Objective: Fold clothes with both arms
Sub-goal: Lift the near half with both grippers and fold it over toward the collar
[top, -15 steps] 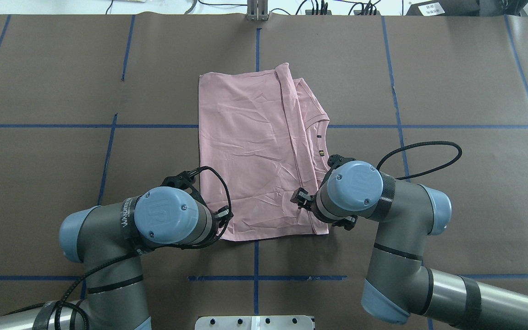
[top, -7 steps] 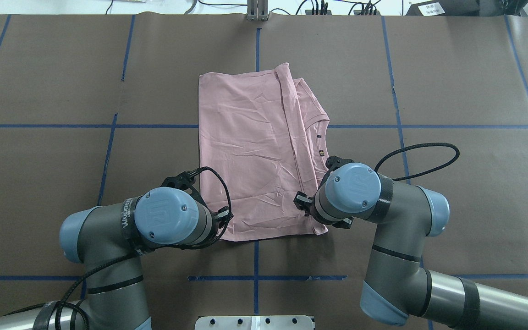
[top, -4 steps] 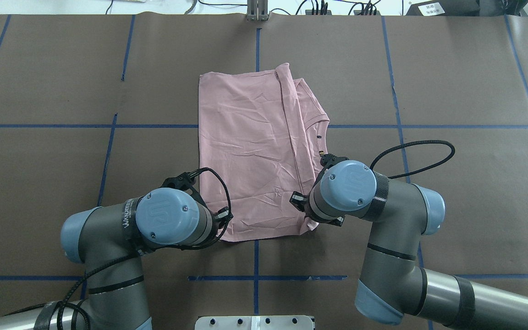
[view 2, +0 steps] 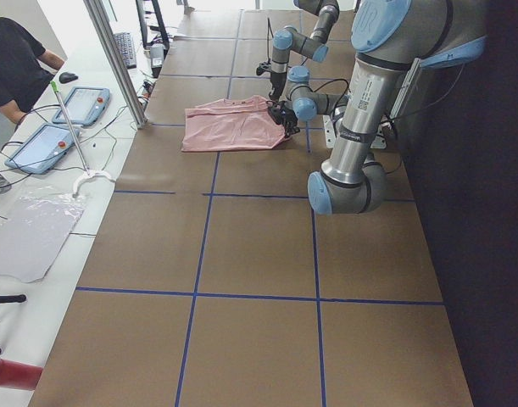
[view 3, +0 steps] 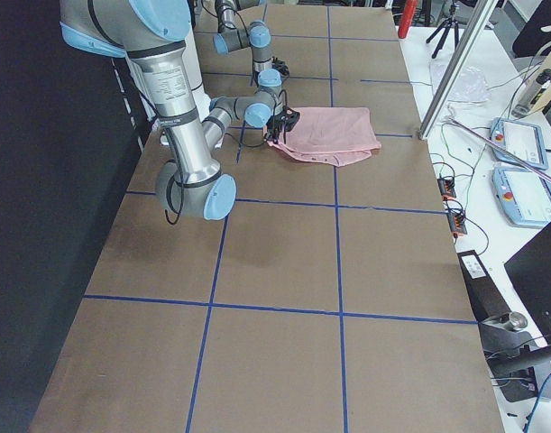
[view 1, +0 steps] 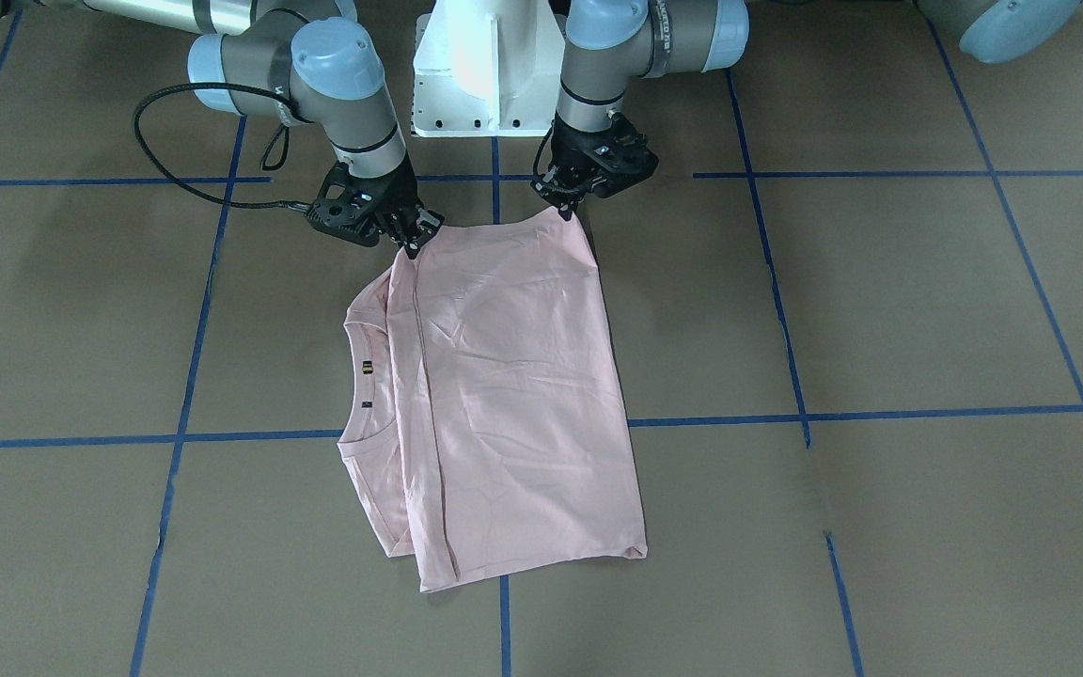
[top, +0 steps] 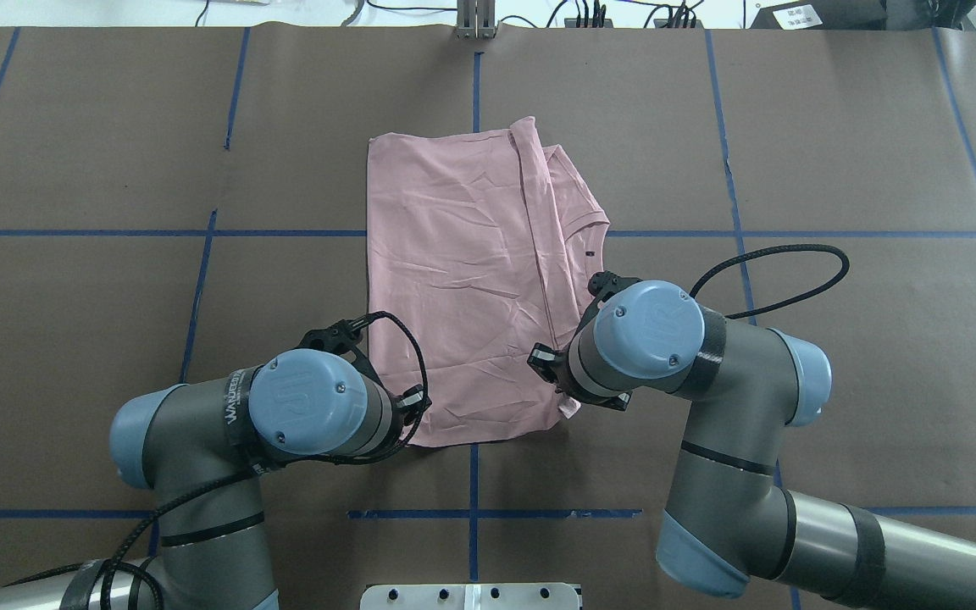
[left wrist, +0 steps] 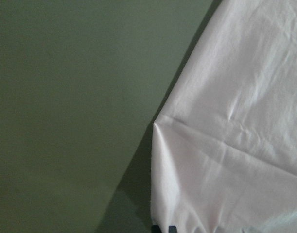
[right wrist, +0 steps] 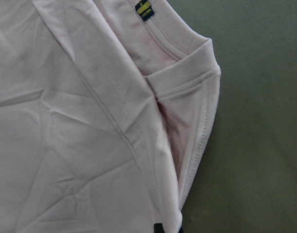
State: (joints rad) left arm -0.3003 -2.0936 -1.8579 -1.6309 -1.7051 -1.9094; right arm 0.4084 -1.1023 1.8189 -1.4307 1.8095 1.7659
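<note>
The pale pink T-shirt [top: 463, 271] lies folded lengthwise on the brown table, collar [view 1: 354, 376] toward the robot's right, plain side up. My left gripper [view 1: 567, 204] is shut on the shirt's near left corner, which wrinkles toward a fingertip [left wrist: 171, 228] in the left wrist view. My right gripper [view 1: 408, 235] is shut on the near right corner, by the folded sleeve hem [right wrist: 201, 121], and holds it slightly raised. In the overhead view both wrists hide the jaws. The shirt [view 2: 233, 127] looks small in the side views.
The white pedestal base [view 1: 490, 66] stands just behind the grippers. A black cable loop [top: 780, 284] hangs off the right wrist. Blue tape lines [top: 474, 474] cross the table. A person [view 2: 13, 59] and tablets [view 2: 80, 106] are beyond the far edge, behind a metal post [view 2: 114, 59].
My right gripper has moved left and away from the robot, pulling the shirt's near right corner inward and off the table. The left arm has barely moved.
</note>
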